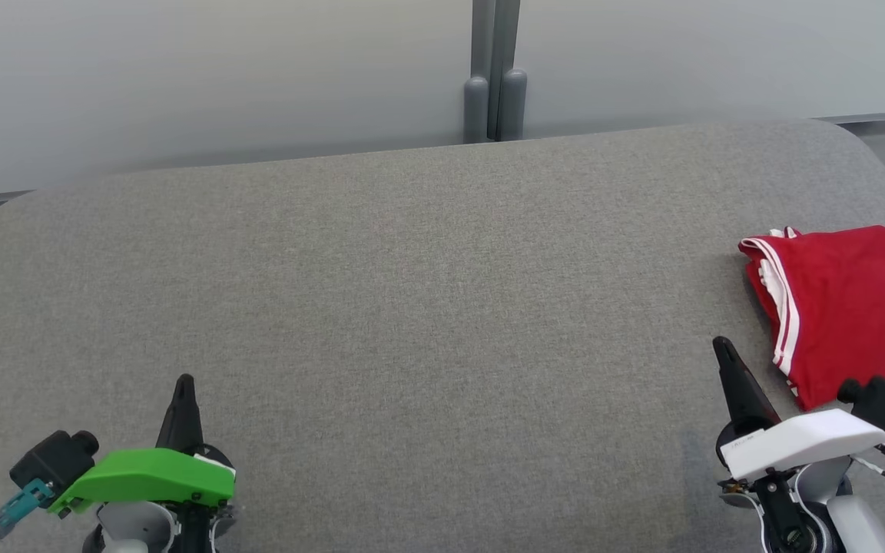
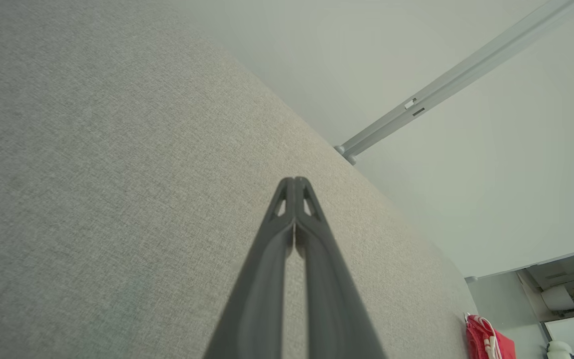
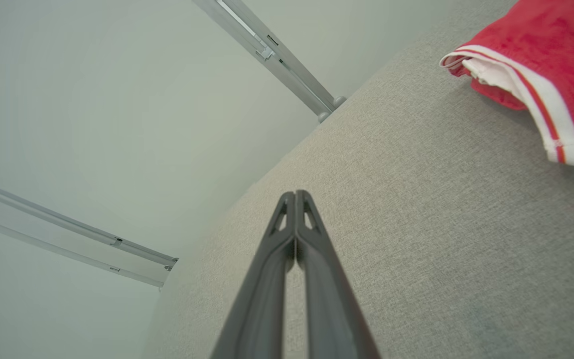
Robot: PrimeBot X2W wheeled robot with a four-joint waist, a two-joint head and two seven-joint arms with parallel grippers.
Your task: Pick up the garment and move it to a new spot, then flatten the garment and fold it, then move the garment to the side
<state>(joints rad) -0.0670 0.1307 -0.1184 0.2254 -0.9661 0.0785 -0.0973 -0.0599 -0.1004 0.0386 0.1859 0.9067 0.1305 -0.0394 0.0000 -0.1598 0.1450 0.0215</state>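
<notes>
Nearest, the left hand [image 1: 185, 382] and the right hand [image 1: 721, 344] are clenched shut and empty above the grey desk [image 1: 412, 307]. Just beyond the right hand, a bundled red garment [image 1: 850, 307] is laid at the desk's right edge. It is judged soft and light, and best pinched at the white-striped hem.

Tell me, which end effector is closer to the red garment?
The right end effector, with the white cover, right beside the red garment. The left end effector, with the green cover, is far off.

A bare, lab-like test space: a grey fabric-covered bench [image 1: 412, 269] with rounded corners stands against pale partition panels [image 1: 181, 77] joined by a grey metal post [image 1: 495, 69].
</notes>
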